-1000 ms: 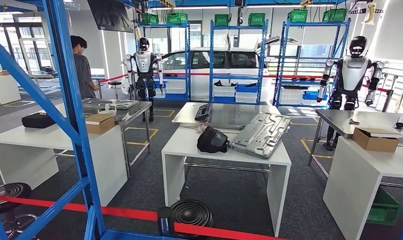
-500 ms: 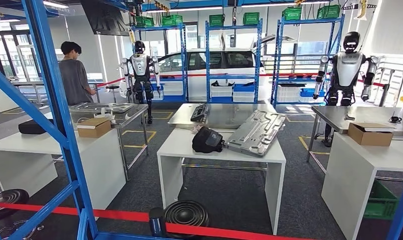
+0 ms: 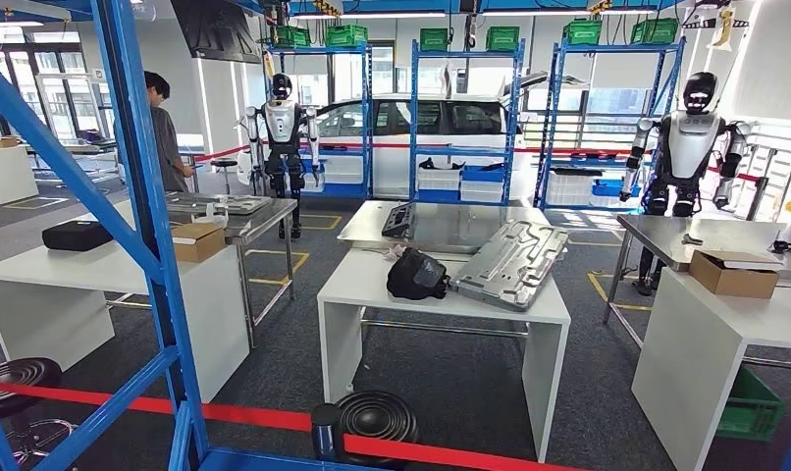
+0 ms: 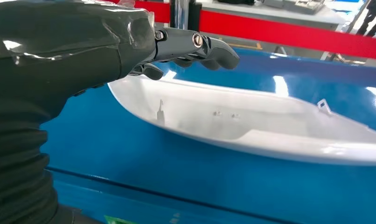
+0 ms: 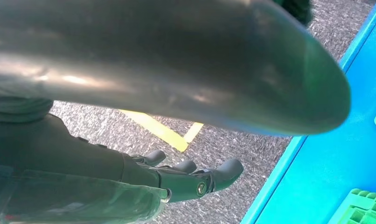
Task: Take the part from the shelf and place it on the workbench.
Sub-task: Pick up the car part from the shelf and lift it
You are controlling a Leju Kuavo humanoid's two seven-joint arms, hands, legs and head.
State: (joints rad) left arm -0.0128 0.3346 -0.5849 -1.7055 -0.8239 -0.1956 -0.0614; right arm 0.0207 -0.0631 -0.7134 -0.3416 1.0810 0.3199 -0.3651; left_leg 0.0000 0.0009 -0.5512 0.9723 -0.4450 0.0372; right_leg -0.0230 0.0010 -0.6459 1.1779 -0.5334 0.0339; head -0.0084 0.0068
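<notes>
A long white moulded part (image 4: 251, 123) lies on the glossy blue shelf board (image 4: 153, 172). My left hand (image 4: 186, 46) hangs just above the part's near end, fingers stretched and slightly curled over its rim, holding nothing. My right hand (image 5: 195, 179) hangs beside the shelf's blue edge (image 5: 326, 168) over grey carpet, its fingers loosely apart and empty. Straight ahead in the head view stands a white workbench (image 3: 372, 280), beyond the blue shelf post (image 3: 141, 196).
The workbench carries a black bag (image 3: 416, 275) and a grey metal panel (image 3: 514, 260). A red barrier tape (image 3: 254, 417) and a black stool (image 3: 375, 417) stand between shelf and bench. More white tables flank both sides. A person (image 3: 166, 132) stands far left.
The head camera swayed to one side and came back, so the whole scene shifted and returned. The things on the benches kept their places.
</notes>
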